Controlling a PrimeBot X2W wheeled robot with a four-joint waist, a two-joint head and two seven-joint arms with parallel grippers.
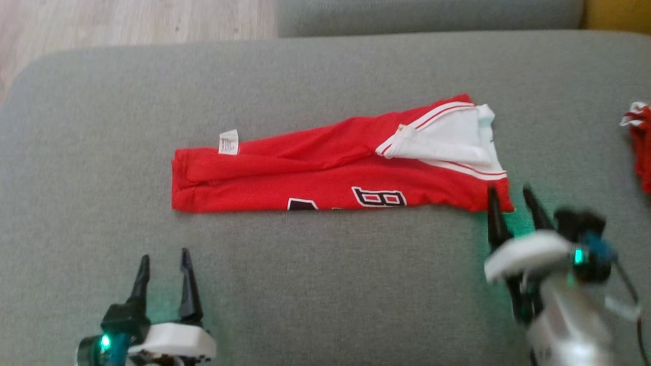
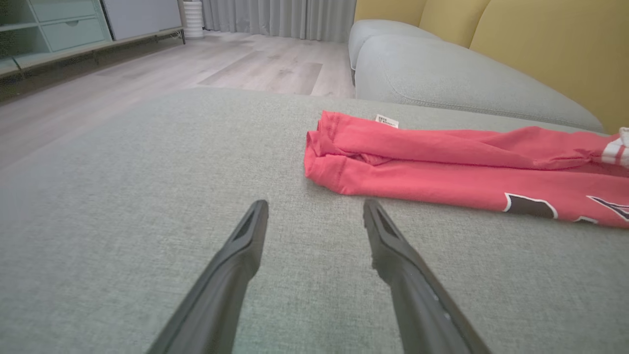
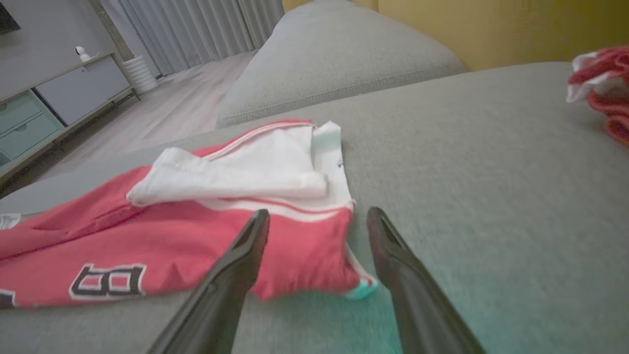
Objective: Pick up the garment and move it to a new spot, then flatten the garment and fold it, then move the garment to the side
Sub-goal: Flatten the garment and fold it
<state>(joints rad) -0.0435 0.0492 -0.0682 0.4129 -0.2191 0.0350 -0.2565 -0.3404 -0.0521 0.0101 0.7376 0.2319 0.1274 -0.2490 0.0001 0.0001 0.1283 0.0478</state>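
1. Garment (image 1: 305, 173): red, folded into a long strip, flat on the grey sofa cushion (image 1: 325, 284).
2. My left gripper (image 1: 164, 256): released, empty, well apart from it.
3. My right gripper (image 1: 510, 199): released, at its right corner.

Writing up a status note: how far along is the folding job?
Done: the garment lies folded into a long strip on the cushion. In hand: right gripper, open, at its corner; left gripper open, apart. Left: likely another fold, then moving it aside.
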